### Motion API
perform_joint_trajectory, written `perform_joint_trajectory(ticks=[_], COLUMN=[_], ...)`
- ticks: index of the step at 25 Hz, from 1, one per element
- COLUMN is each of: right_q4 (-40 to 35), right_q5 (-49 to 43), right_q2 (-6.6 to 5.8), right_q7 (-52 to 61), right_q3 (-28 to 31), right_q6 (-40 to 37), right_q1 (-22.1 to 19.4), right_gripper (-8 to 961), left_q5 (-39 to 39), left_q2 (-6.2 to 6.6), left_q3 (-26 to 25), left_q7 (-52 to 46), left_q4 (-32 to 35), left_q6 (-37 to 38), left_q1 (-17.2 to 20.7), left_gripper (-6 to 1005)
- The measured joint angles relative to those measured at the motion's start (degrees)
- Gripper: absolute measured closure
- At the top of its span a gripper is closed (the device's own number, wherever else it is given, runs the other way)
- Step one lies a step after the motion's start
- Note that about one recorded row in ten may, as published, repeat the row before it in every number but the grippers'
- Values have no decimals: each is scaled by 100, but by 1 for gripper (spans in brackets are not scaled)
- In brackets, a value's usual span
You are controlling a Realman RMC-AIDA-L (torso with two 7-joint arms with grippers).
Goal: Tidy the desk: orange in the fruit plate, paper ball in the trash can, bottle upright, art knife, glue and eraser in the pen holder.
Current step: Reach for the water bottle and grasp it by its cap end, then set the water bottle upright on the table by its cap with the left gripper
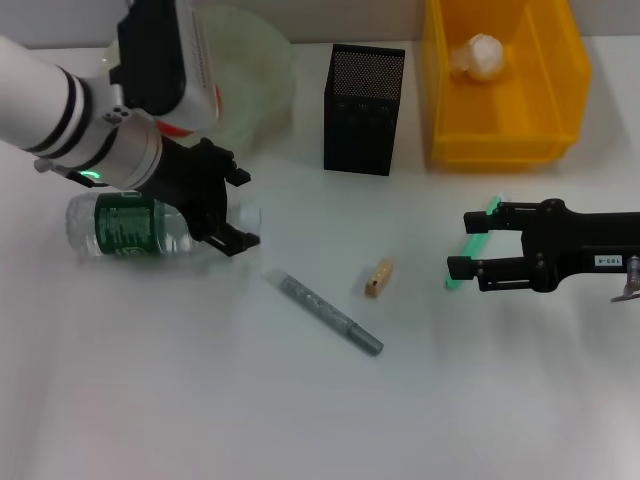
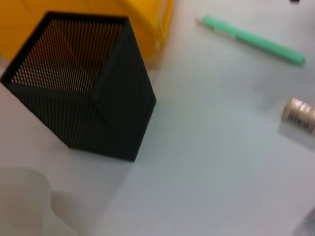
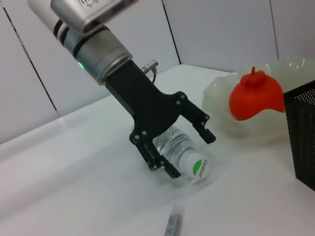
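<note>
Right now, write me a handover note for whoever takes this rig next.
Left gripper: jaws open, straddling the neck of the bottle, which lies on its side.
Right gripper: jaws open above the green art knife on the desk.
Done: orange in fruit plate; paper ball in trash can.
Left: stand bottle upright; art knife, grey glue stick and eraser into pen holder.
</note>
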Motion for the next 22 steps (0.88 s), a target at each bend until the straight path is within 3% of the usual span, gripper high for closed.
perform_joint_trajectory(ticks=[4, 13, 22], right_q4=[0, 0, 0], right_q5=[1, 33, 45], right_q2=[0, 0, 0], right_q7=[1, 2, 2], right_q3=[3, 5, 5], right_q6=[0, 8, 8], right_q1=[-8, -18, -19], right_gripper=[182, 182, 182], left_q5=[251, 390, 244], left_q2=[-7, -13, -16], left_q3=[346, 513, 477], left_q7=[-199, -258, -263], left_q4=[6, -10, 66], left_q6=[-228, -279, -151], left_q1=[-32, -45, -26], left_gripper=[177, 258, 500])
